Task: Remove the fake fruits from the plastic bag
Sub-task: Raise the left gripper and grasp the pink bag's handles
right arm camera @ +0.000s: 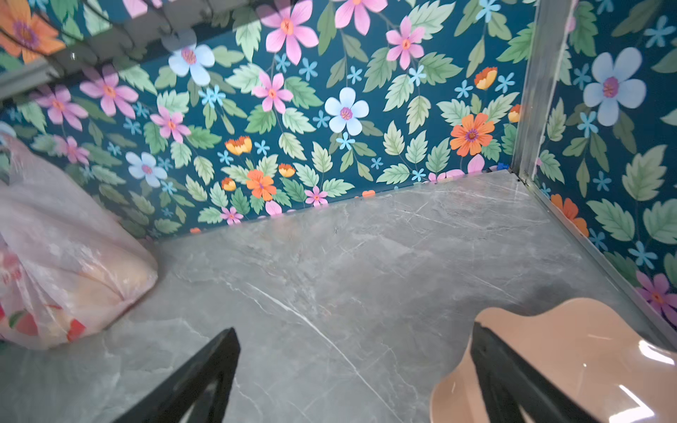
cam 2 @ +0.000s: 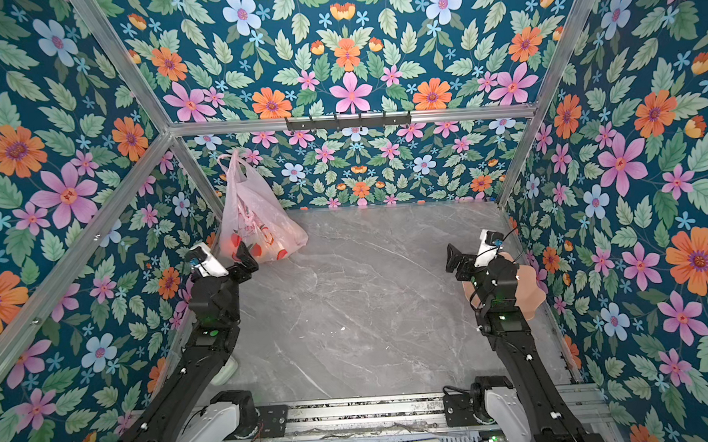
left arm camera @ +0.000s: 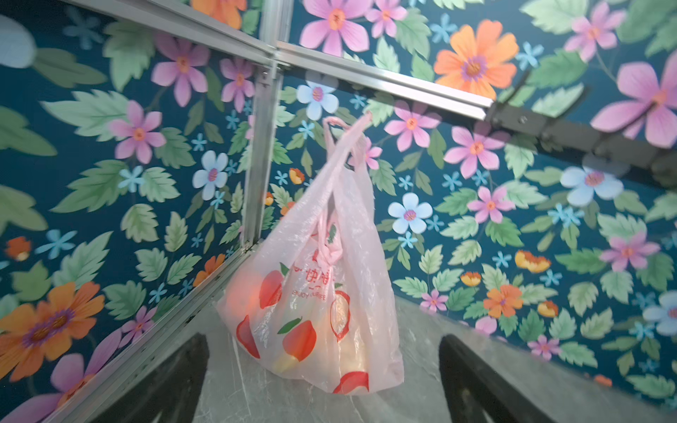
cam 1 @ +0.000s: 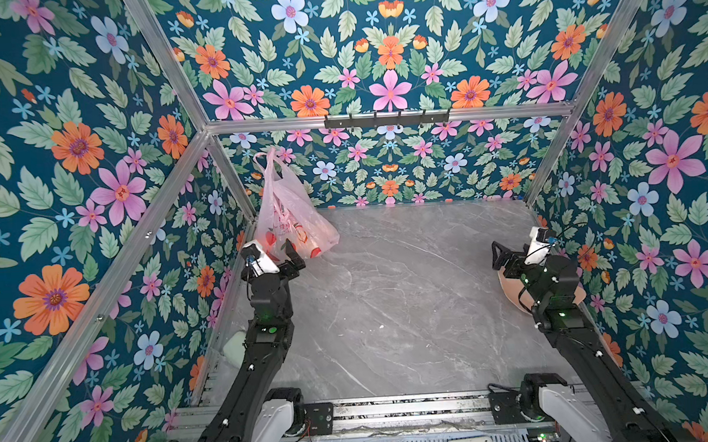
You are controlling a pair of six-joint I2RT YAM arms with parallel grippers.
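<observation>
**Bag sits just beyond the left gripper**

In both top views the plastic bag (cam 1: 289,217) stands upright at the upper left of the surface (cam 1: 410,302), handles strung upward. The left gripper (cam 1: 293,259), spread and empty, is nearer, just below it. The right gripper (cam 1: 500,258), also spread, hovers over the plate (right arm camera: 571,351). The fake fruits (right arm camera: 121,282) show dimly inside the bag.

plate (right arm camera: 586,348): peach-pink, scalloped, partly beneath right gripper (right arm camera: 351,333) | worktop (cam 1: 411,310): grey marble, under both | hook rail (cam 1: 386,119): black, on floral back wall (cam 1: 395,174), high beyond it | pale lump (cam 1: 234,349): behind left gripper (cam 1: 295,256), by side wall (cam 1: 181,281), kind unclear
</observation>
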